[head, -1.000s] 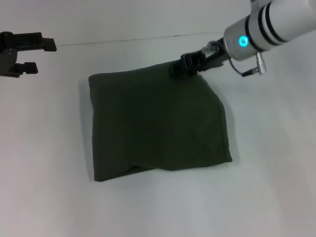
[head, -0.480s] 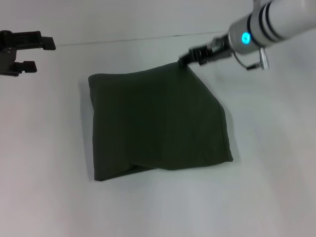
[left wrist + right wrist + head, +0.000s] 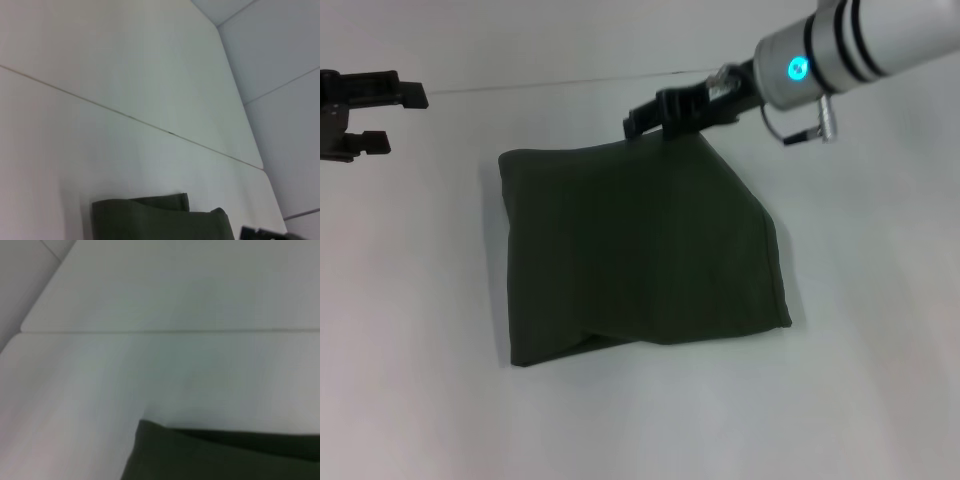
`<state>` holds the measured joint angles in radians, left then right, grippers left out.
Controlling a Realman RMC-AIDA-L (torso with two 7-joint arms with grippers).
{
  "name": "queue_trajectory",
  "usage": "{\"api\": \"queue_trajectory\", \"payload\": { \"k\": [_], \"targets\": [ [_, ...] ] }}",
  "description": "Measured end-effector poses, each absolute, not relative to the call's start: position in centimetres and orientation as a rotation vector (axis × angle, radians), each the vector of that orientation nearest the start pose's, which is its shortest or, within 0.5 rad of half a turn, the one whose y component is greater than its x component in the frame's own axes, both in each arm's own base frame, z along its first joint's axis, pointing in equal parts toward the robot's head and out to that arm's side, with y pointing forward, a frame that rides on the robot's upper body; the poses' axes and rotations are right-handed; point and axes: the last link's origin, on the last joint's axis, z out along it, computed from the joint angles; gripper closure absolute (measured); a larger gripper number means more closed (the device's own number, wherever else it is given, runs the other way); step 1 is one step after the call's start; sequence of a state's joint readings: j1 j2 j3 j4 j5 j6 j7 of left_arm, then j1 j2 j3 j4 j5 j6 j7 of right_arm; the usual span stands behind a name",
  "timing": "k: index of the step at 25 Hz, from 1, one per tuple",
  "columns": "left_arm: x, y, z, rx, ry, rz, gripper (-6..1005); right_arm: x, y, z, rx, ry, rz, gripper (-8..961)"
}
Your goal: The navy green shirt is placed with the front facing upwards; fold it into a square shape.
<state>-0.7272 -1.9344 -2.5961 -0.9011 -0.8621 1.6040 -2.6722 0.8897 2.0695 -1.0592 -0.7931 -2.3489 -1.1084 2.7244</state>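
The navy green shirt (image 3: 640, 250) lies folded into a rough rectangle in the middle of the white table (image 3: 860, 380), plain green side up, with a loose fold along its near left edge. My right gripper (image 3: 635, 122) hovers just above the shirt's far edge, open and holding nothing. At the far left, well away from the cloth, my left gripper (image 3: 405, 118) stays open in the air. Part of the shirt (image 3: 160, 220) shows in the left wrist view. The right wrist view shows one edge of the shirt (image 3: 225, 455).
A thin seam (image 3: 540, 83) runs across the table behind the shirt. White tabletop surrounds the cloth on all sides.
My right gripper moved off the shirt's far right corner, rose and swung left along the far edge. The shirt and the left arm stayed still.
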Motion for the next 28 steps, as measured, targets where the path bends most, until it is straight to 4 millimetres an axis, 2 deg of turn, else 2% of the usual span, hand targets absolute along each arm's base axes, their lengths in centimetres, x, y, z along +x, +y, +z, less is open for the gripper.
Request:
{"api": "queue_trajectory", "payload": {
  "k": [4, 18, 21, 25, 28],
  "targets": [
    [-23.0, 40.1, 10.8, -2.148, -1.837, -0.595, 51, 16.5, 44.5, -3.1, -2.284, 1.498, 0.21, 379],
    [-23.0, 40.0, 10.8, -2.152, -1.84, -0.595, 50, 21.3, 45.1, -3.7, -2.121, 1.451, 0.12, 387],
    [-22.9, 40.1, 10.8, -2.152, -1.837, -0.596, 50, 20.7, 45.0, -3.0, -2.135, 1.459, 0.142, 389],
    [-22.9, 40.1, 10.8, -2.151, -1.837, -0.596, 50, 17.9, 44.7, -1.2, -2.206, 1.463, 0.284, 391],
    [-23.0, 40.1, 10.7, -2.15, -1.838, -0.596, 50, 16.2, 44.4, -1.3, -2.26, 1.477, 0.353, 393]
  ]
}}
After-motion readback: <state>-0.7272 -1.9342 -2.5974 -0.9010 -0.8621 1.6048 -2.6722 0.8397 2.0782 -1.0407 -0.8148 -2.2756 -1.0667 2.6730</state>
